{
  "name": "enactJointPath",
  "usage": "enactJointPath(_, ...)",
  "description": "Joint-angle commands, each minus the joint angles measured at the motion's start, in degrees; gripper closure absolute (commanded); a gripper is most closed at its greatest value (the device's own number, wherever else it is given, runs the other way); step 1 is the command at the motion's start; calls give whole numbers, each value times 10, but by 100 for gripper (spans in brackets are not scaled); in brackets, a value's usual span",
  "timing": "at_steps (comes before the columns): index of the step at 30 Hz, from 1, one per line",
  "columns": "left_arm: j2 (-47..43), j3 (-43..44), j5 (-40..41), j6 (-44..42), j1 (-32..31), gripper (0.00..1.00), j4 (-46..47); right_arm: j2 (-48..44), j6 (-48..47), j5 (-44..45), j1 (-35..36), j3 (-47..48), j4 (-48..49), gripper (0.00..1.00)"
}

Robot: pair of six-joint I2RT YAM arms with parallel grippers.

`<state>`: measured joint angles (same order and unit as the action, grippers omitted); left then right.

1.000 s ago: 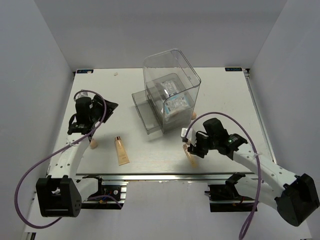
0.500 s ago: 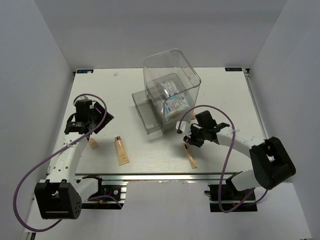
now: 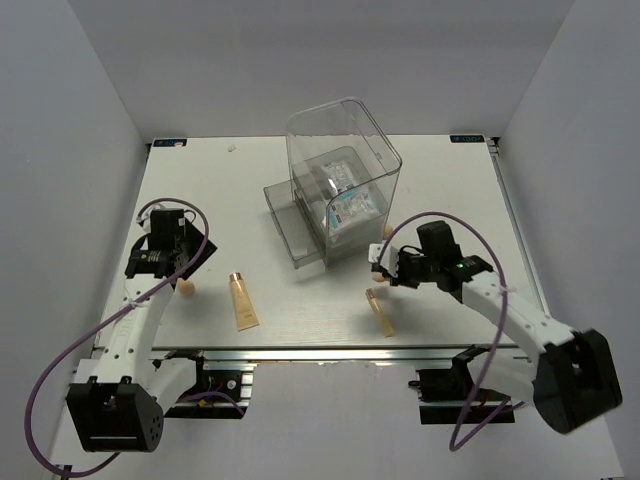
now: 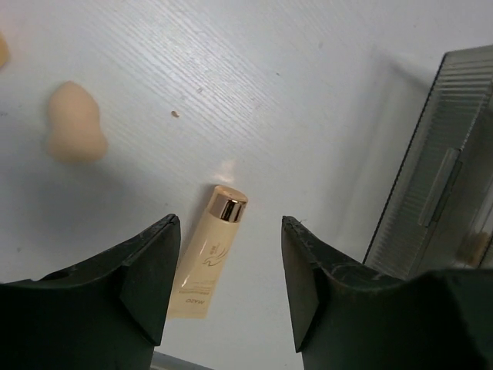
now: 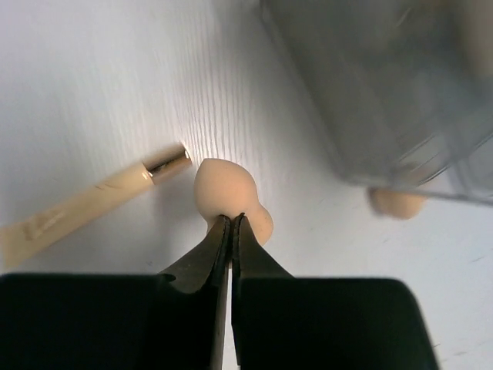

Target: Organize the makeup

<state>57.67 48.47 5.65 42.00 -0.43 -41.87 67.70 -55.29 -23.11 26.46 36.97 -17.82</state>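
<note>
Sponge (image 5: 223,189) perhaps nipped as right gripper (image 5: 231,219) has snapped shut; left gripper (image 4: 229,231) gapes over tube (image 4: 204,270).

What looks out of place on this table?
Nothing spilled or broken. The left tube, right tube and a sponge lie scattered on the table, while packets sit inside the clear box.

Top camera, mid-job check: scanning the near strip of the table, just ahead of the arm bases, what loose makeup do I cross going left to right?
peach sponge → beige tube with a gold cap → second beige tube
</note>
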Motion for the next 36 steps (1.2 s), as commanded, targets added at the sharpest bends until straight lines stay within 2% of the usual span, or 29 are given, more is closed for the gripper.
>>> enactJointPath(1,-20,-3,52,45,3,35,-37,-99,-41,-125,1,21,-41,100)
enactJointPath(2,-19,3,63,54,3,34,-45,-113,-39,-164,3,29,-48,100)
enactJointPath(6,5,22,142,106,3,26,-95,-135,-24,-224,43,89,-56,100)
enactJointPath(9,38,43,183,134,3,25,-145,-124,-39,-229,126,116,-39,100)
enactJointPath(11,54,56,202,135,3,22,-156,-115,-8,-186,208,116,12,100)
enactJointPath(12,60,67,208,131,3,21,-158,-95,14,-160,234,115,87,100)
enactJointPath(14,74,77,222,131,3,18,-161,-62,63,-71,305,124,154,100)
enactJointPath(15,77,82,226,128,3,18,-161,-17,82,-11,337,153,208,100)
enactJointPath(17,75,85,228,128,3,18,-161,67,151,55,361,200,236,100)
enactJointPath(18,75,86,231,129,3,18,-161,98,179,129,376,229,249,100)
enactJointPath(20,67,83,235,128,3,18,-161,186,253,217,388,328,248,100)
enactJointPath(21,63,79,236,127,3,18,-161,217,271,316,394,394,242,100)
enactJointPath(25,46,65,232,120,3,15,-158,365,316,511,394,521,198,100)
enactJointPath(27,41,60,230,118,3,14,-155,396,317,603,392,543,194,100)
enactJointPath(30,36,54,227,118,3,11,-153,428,316,666,388,551,191,100)
enactJointPath(33,38,53,225,114,3,12,-151,437,312,693,383,541,192,100)
enactJointPath(36,39,51,226,112,3,11,-153,449,299,711,374,533,192,93)
